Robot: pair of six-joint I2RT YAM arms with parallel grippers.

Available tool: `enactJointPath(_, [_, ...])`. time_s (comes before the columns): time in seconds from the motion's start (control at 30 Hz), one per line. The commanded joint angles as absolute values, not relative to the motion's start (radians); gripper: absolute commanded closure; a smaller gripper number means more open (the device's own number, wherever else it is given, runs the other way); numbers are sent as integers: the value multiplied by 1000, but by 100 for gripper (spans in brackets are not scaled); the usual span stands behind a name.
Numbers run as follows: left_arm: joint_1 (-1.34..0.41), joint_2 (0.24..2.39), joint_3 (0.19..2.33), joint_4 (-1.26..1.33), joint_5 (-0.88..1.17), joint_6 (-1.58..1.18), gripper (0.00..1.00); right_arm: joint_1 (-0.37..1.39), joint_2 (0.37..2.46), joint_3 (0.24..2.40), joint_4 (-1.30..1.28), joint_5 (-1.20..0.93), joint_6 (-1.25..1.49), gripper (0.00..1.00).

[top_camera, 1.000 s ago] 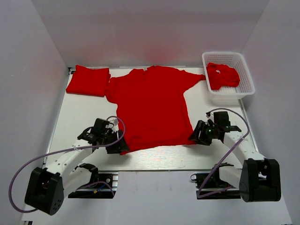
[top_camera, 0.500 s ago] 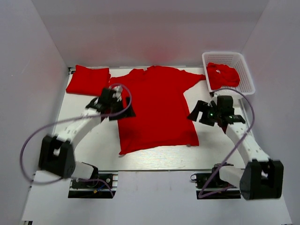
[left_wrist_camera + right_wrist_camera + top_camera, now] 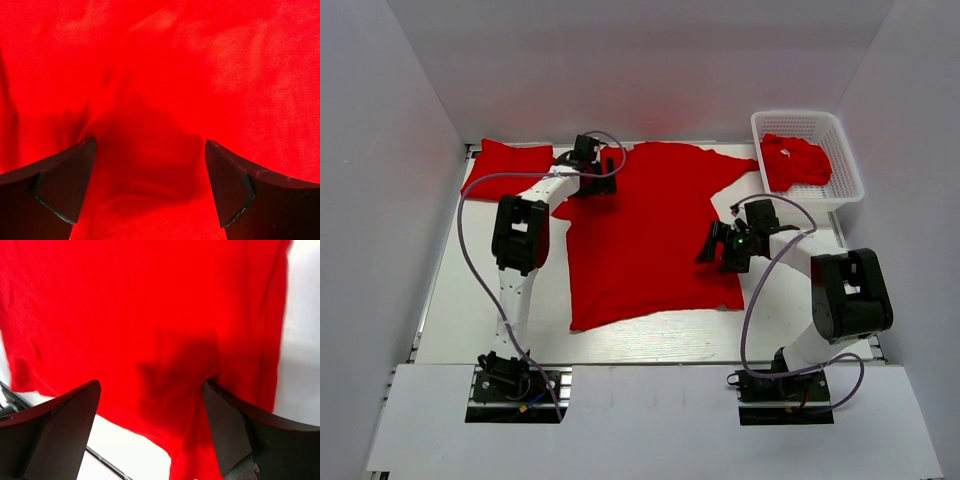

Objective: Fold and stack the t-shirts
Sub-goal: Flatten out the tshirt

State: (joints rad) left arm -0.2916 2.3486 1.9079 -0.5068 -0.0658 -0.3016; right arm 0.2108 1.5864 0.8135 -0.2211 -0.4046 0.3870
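**A:** Where are the shirts?

**B:** There are three, all red. The spread shirt [image 3: 640,240] lies flat in the middle of the desk [image 3: 480,290], with its collar toward the far edge and its hem toward the near edge. The folded shirt [image 3: 505,170] sits in the far left corner, just beside the spread one's sleeve. The crumpled shirt [image 3: 795,160] is inside the white basket [image 3: 850,190] in the far right corner.

**A:** And the left gripper [image 3: 149,144]?

**B:** It is reached far out over the spread shirt's left shoulder, close to the folded shirt. Its wrist camera shows two dark fingers wide apart, clamped on nothing. Softly creased red cloth fills the view beneath them.

**A:** Is it touching the cloth?

**B:** I cannot tell.

**A:** The right gripper [image 3: 151,385]?

**B:** It is at the spread shirt's right side, roughly midway between sleeve and hem, and it points toward the desk's left edge. Its fingers are apart too, gripping nothing. Below them the shirt's edge shows, with bare white desk beside it.

**A:** Does the right sleeve reach the basket?

**B:** It points toward the basket and its end reaches the basket's side.
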Motion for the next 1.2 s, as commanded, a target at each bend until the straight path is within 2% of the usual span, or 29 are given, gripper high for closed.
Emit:
enactJointPath(0.0, [-272, 2301, 1820, -562, -95, -307, 0, 210, 1641, 860, -176, -361, 423, 11])
enactJointPath(0.23, [-287, 1986, 1304, -499, -164, -478, 0, 204, 1732, 994, -263, -161, 472, 11])
enactJointPath(0.27, [-308, 1938, 1179, -489, -164, -507, 0, 203, 1736, 1006, -274, -131, 471, 11])
enactJointPath(0.4, [-359, 1709, 828, -342, 206, -610, 0, 189, 1810, 1066, -308, -89, 471, 11])
enactJointPath(0.43, [-380, 1666, 707, -312, 260, -627, 0, 189, 1819, 1093, -310, -87, 460, 11])
enactJointPath(0.53, [-500, 1513, 615, -331, 334, -641, 0, 192, 1925, 1204, -324, -89, 427, 11])
enactJointPath(0.67, [-604, 1384, 672, -425, 465, -516, 0, 199, 2049, 1427, -324, -162, 374, 11])
enactJointPath(0.77, [-663, 1370, 764, -413, 535, -444, 0, 201, 2098, 1488, -264, -230, 330, 11])
enactJointPath(0.83, [-672, 1393, 861, -469, 482, -367, 0, 204, 2106, 1529, -261, -268, 258, 11])
enactJointPath(0.97, [-658, 1471, 1037, -505, 179, -345, 0, 219, 2002, 1543, -284, -235, 140, 11])
enactJointPath(1.03, [-646, 1523, 1112, -495, 96, -357, 0, 225, 1953, 1487, -284, -138, 139, 11])
enactJointPath(1.1, [-621, 1575, 1211, -511, -70, -370, 0, 229, 1856, 1391, -295, -65, 188, 11])
enactJointPath(1.17, [-594, 1664, 1282, -535, -148, -370, 0, 232, 1743, 1312, -250, -57, 256, 11])
